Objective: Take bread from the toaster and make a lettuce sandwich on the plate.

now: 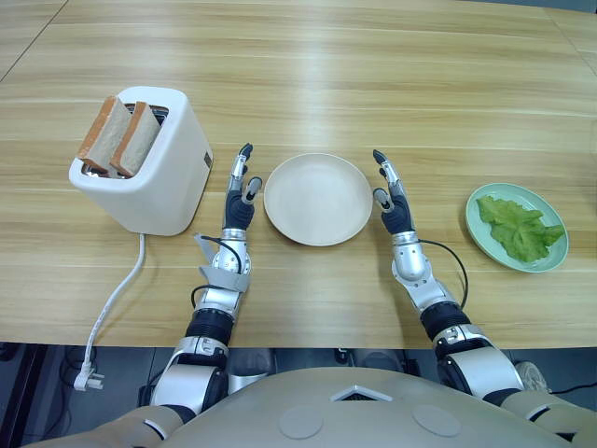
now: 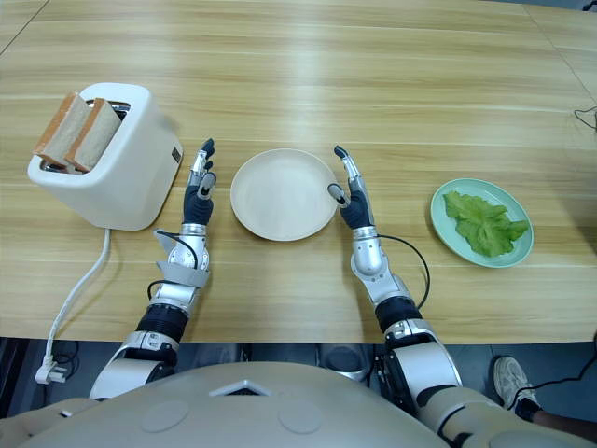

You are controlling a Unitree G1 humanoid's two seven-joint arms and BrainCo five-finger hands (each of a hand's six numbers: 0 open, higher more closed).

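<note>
- Left hand (image 1: 241,191), in the left eye view, is held above the bench just left of the beige plate (image 1: 317,199), with its fingers stretched straight and holding nothing.
- Right hand (image 1: 392,201) is held up just right of that plate, close to its rim, fingers also straight and holding nothing.
- Nothing lies on the beige plate.
- Further left of the plate, past the left hand, stands the white toaster (image 1: 149,177).
- Two bread slices (image 1: 117,138) stand side by side in its slots, their top halves sticking out.
- In the right eye view, a green plate (image 2: 437,217) lies well to the right of the beige plate, beyond the right hand.
- A lettuce leaf (image 2: 483,222) lies on it, spread nearly flat.
- The white cord (image 2: 87,285) runs from the toaster's near side, left of the beige plate, down over the near edge of the bench (image 2: 373,75).
- The cord's plug hangs loose below that edge.
- Both hands flank the beige plate at about the same height, apart from the bread and the lettuce.
</note>
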